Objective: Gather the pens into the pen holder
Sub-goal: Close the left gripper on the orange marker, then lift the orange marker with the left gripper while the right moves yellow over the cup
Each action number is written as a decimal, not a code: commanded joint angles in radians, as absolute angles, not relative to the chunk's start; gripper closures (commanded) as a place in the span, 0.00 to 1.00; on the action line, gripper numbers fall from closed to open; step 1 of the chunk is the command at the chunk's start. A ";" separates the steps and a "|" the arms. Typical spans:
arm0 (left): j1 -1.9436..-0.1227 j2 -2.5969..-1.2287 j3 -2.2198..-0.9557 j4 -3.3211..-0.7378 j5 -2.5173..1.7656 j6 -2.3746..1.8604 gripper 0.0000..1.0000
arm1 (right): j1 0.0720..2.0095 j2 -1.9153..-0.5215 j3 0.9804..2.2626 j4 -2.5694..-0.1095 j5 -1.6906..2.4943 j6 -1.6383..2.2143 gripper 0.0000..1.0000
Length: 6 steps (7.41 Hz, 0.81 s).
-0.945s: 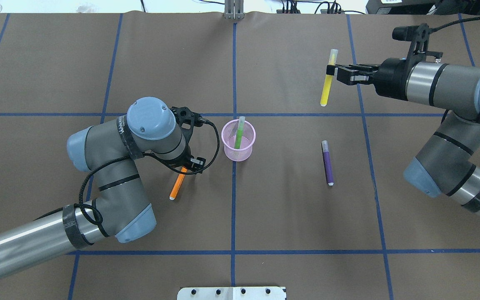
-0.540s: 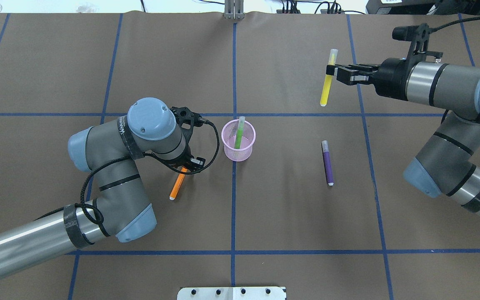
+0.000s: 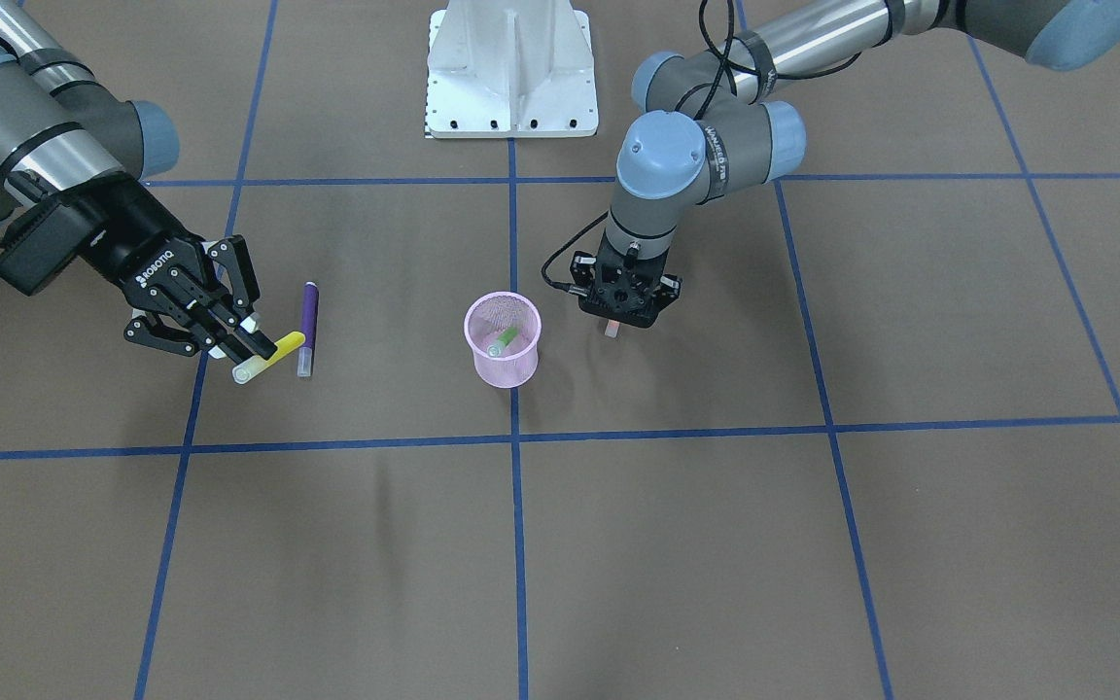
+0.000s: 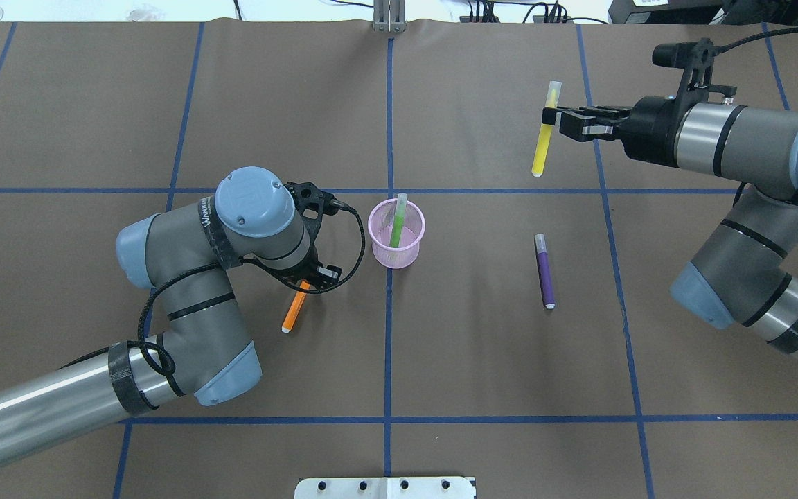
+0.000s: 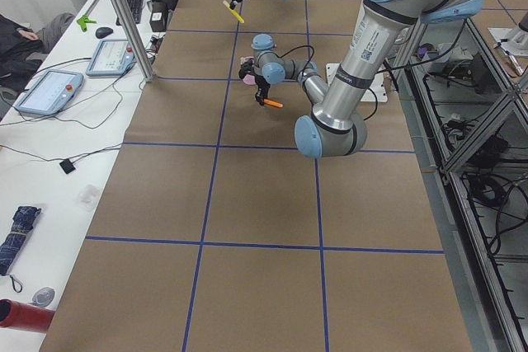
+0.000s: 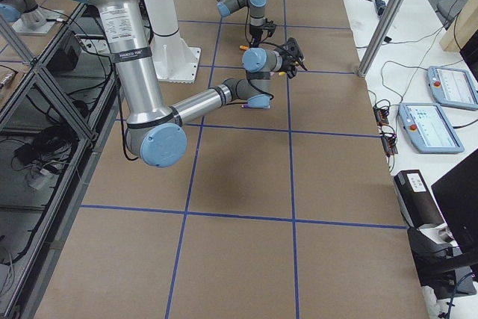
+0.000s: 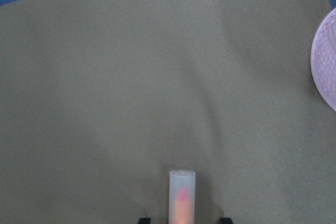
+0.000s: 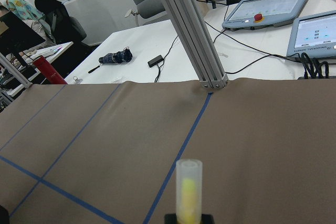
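Noted jaws of right gripper (image 4: 553, 119) pinched on yellow pen (image 4: 543, 142), just below its clear cap. Logged that pen raised off the table (image 4: 482, 360), far right. Found jaws of left gripper (image 3: 621, 313) pointing straight down, parted, straddling cap end of orange pen (image 4: 294, 310) with a gap on each side. Located orange pen flat on table, left of pen holder (image 4: 409, 258) and slightly nearer. Logged holder upright near centre, with green pen (image 4: 397, 222) leaning inside. Recorded purple pen (image 4: 544, 272) lying flat, right of holder, well apart.
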State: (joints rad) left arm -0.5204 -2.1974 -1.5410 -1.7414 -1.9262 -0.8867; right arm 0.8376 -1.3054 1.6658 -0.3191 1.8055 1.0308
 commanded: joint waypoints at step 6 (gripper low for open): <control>-0.522 -2.197 -1.561 -1.732 -1.927 -0.913 1.00 | 0.839 -1.308 1.681 -0.319 1.807 1.031 1.00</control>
State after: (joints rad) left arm -0.5196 -2.1967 -1.5517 -1.7352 -1.9269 -0.9054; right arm 0.8391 -1.3061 1.6770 -0.3191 1.8068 1.0308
